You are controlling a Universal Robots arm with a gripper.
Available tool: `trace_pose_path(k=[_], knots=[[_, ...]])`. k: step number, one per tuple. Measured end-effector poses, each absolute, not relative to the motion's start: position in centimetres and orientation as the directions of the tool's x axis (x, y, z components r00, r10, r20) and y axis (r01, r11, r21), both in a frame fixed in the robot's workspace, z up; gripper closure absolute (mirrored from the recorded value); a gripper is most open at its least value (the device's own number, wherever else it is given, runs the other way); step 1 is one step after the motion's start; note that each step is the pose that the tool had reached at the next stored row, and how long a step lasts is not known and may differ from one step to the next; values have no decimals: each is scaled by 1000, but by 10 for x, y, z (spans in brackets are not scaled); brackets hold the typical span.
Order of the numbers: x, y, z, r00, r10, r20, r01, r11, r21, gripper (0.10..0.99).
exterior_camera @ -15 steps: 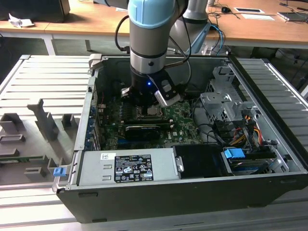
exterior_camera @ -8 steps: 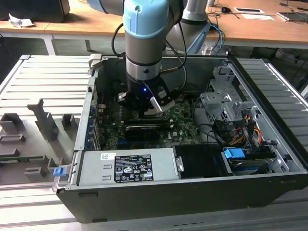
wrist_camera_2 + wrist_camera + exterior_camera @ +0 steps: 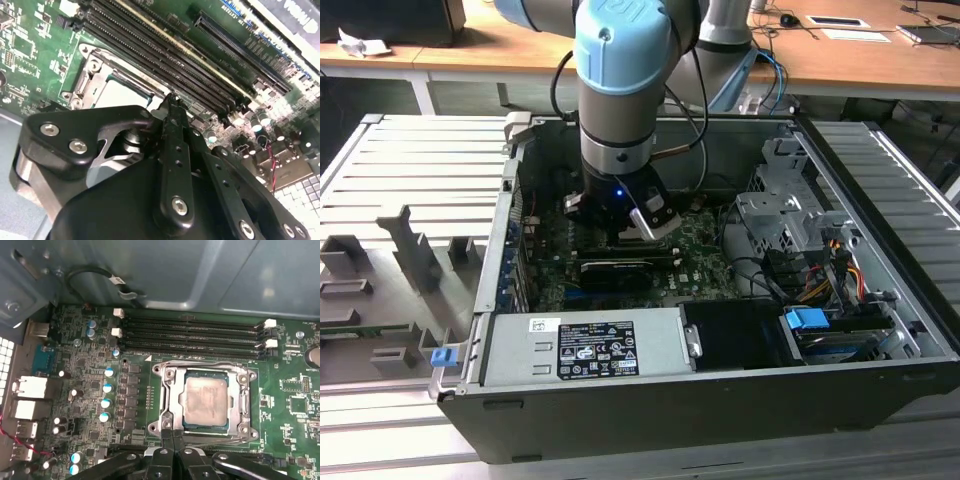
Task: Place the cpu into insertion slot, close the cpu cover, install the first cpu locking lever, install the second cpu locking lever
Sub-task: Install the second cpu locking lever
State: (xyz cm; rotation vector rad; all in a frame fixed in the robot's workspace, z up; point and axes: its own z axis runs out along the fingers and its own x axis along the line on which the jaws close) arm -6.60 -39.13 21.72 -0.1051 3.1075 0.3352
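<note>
Evidently the cpu point(image 3: 206, 401) lay seated in the insertion slot point(image 3: 172, 390), the cpu cover point(image 3: 243, 401) down around it. Fingers point(image 3: 172, 437) were pressed together at the socket's edge, holding nothing; lever work there called for steady, square pressure.

Gripper point(image 3: 171, 102) body hides most of the cpu point(image 3: 120, 92) in the second wrist view. Insertion slot point(image 3: 172, 405) near edge is mostly clear of fingertips point(image 3: 166, 436).
</note>
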Motion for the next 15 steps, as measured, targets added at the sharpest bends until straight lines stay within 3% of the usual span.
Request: trace_pose_path(k=[15], knots=[[-75, -399, 202, -998, -64, -26, -69, 963, 259, 980]])
